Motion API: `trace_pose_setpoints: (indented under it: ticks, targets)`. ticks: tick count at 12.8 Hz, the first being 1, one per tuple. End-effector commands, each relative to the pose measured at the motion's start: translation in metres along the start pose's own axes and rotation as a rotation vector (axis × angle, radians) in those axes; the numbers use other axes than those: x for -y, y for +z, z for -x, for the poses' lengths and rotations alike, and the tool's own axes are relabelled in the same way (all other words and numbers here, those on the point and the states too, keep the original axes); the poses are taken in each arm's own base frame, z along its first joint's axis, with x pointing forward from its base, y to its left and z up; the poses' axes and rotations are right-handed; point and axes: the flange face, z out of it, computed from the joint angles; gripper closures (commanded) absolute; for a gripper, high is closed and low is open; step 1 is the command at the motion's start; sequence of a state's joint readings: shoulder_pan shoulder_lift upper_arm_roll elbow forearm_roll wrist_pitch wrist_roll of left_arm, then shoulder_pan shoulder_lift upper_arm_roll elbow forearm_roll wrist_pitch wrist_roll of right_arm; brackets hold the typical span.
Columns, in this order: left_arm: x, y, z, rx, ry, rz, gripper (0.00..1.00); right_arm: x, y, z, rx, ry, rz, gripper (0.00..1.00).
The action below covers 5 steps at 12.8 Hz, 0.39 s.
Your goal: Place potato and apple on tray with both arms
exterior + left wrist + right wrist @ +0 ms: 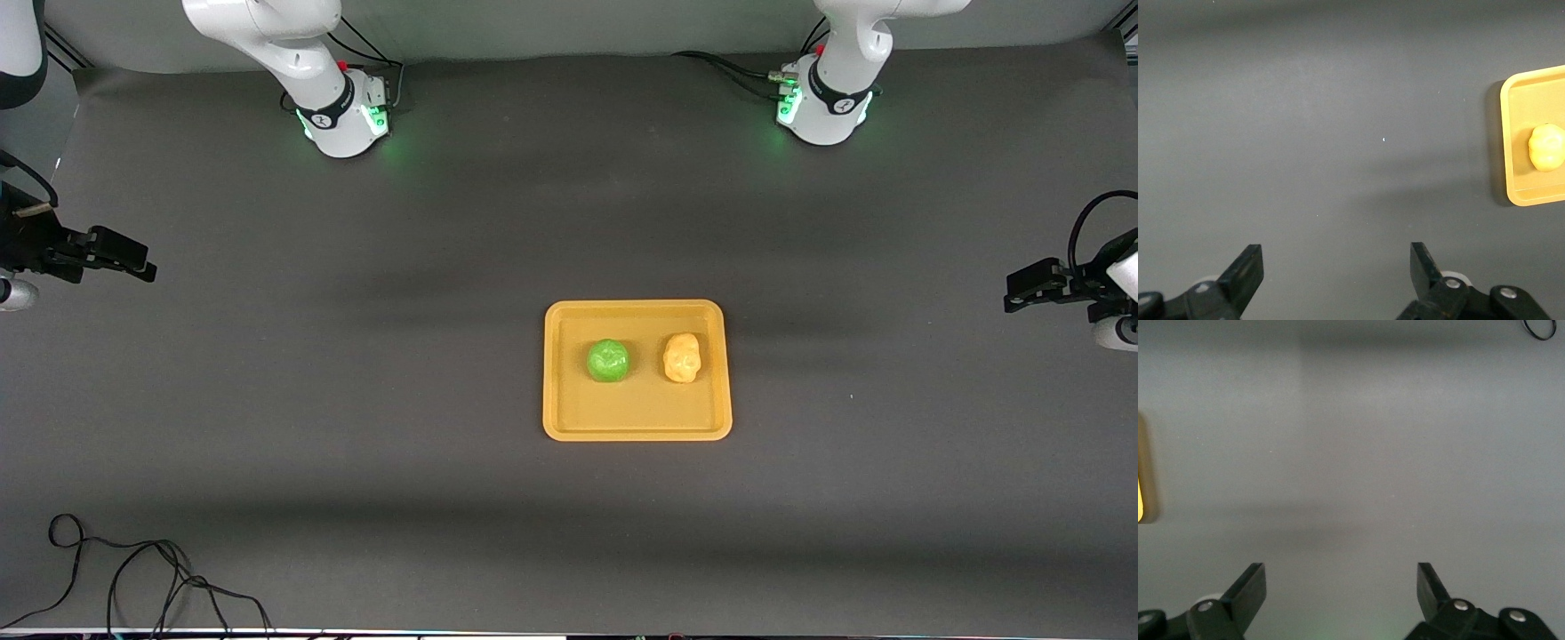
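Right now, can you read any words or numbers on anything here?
No words or numbers can be read.
Each arm's base carries a small round dark mark, too small to read.
The tray, apple and potato are plain.

Green apple (608, 361) and yellow potato (682, 357) side by side on orange tray (637, 424), dark counter (356, 400), left pincer (1022, 289) and right pincer (133, 260) over counter ends, empty.

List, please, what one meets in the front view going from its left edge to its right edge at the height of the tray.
right gripper → apple on the tray → potato on the same tray → left gripper
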State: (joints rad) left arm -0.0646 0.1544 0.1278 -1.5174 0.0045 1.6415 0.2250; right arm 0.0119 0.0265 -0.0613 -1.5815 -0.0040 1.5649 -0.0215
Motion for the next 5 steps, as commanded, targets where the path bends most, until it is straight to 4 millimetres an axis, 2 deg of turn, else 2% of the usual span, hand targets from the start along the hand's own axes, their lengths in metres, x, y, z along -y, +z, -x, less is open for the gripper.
trace_pose_setpoints:
  ticks: [1, 5]
  targets:
    - [-0.0046, -0.0084, 0.0039, 0.004, -0.010, 0.003, 0.02, 0.0011, -0.0052, 0.0007, 0.006, -0.004, -0.016, 0.00]
    - [-0.0037, -0.0077, 0.0035, 0.004, -0.012, 0.003, 0.02, 0.0003, -0.0053, 0.0005, 0.004, -0.002, -0.016, 0.00]
